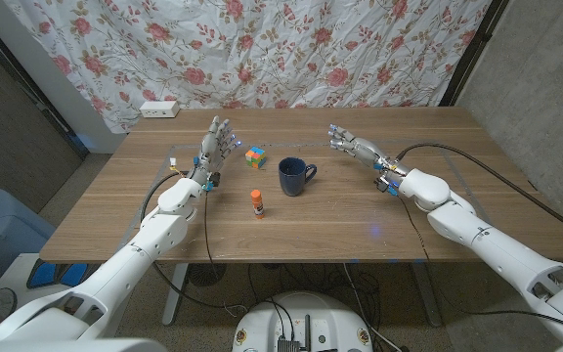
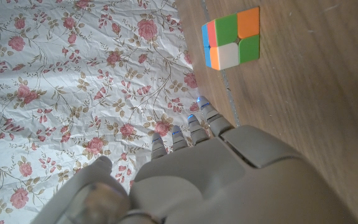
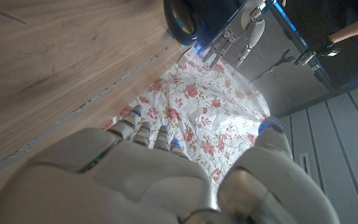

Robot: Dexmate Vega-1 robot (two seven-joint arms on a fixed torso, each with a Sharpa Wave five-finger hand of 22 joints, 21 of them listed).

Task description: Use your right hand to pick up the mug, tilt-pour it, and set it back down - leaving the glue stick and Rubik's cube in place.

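While upright, mug [image 1: 293,176] apparently empty.

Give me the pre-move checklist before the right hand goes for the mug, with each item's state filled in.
1. Right hand empty, fingers apart: ok.
2. Mug upright on the table, handle turned toward the right hand: ok.
3. Path from right hand to mug free of other things: ok, bare wood lies between them.
4. Glue stick standing apart from the mug, on its left-arm side: ok.
5. Rubik's cube apart from the mug, away from the right hand's approach: ok.
6. Left hand holding nothing and standing beyond the cube from the mug: ok.
7. Mug contents: cannot tell, its inside looks dark.
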